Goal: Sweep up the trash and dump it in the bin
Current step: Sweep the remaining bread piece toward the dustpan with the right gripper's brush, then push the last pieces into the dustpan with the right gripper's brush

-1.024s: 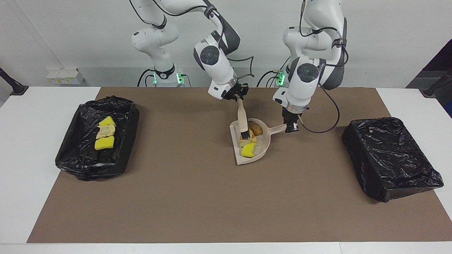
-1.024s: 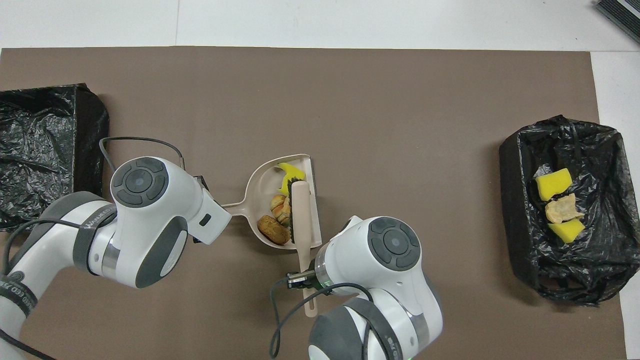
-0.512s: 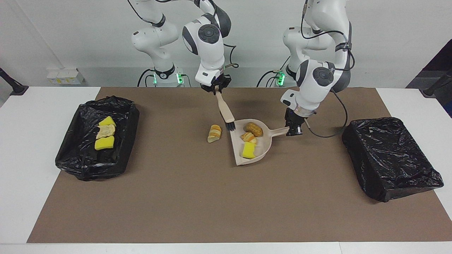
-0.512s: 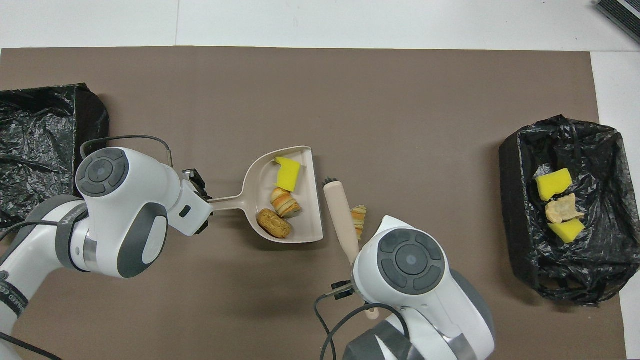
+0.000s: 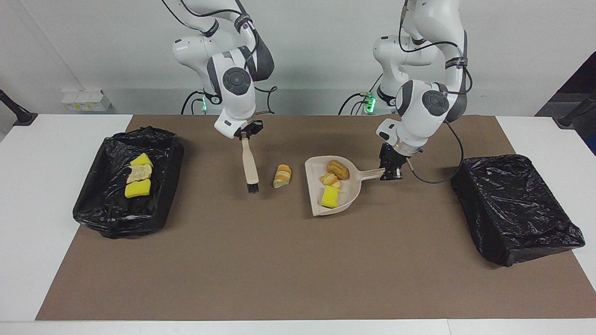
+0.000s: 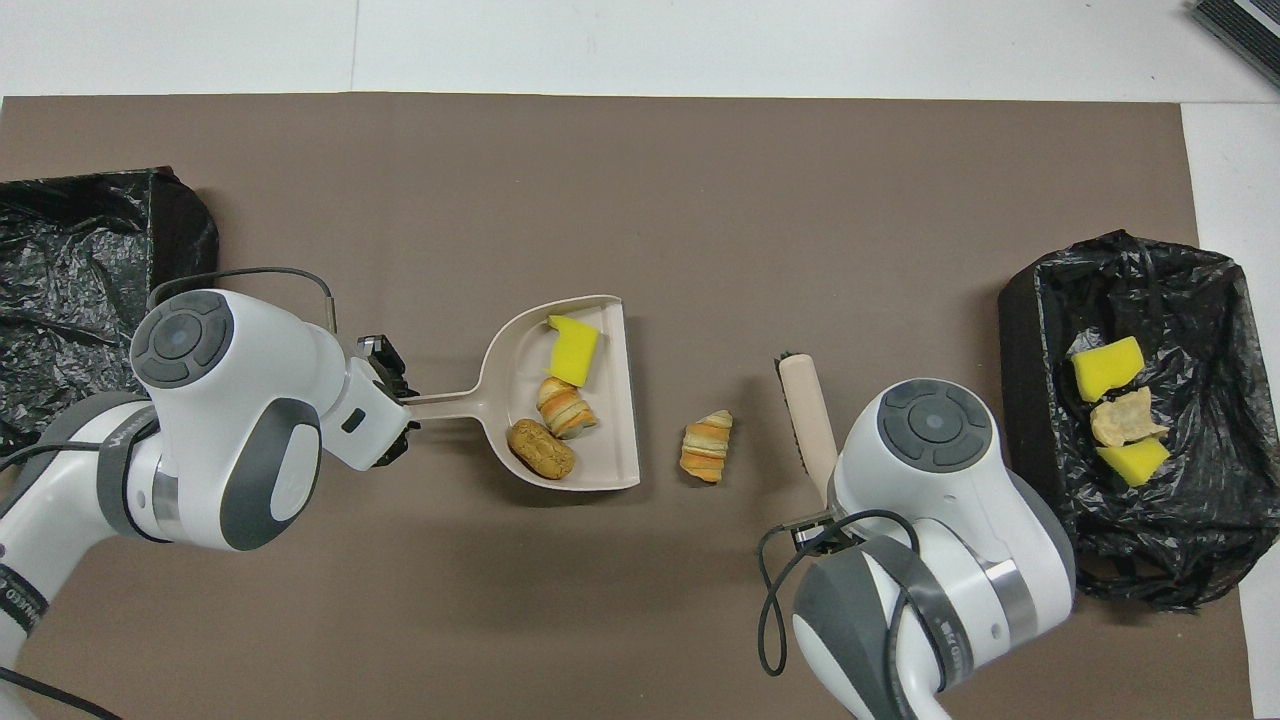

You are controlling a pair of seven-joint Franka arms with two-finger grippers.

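Beige brush (image 5: 250, 164) clamped in right gripper (image 5: 244, 134) jaws, bristles down on desk. Loose striped pastry (image 5: 282, 176) lies between brush and dustpan (image 5: 314, 204) mouth, long axis toward robots; right arm nearer. Left gripper (image 5: 390, 170) jaws clamp dustpan handle; three scraps inside. Half a second ago brush stood at pan lip; now pulled out past pastry.
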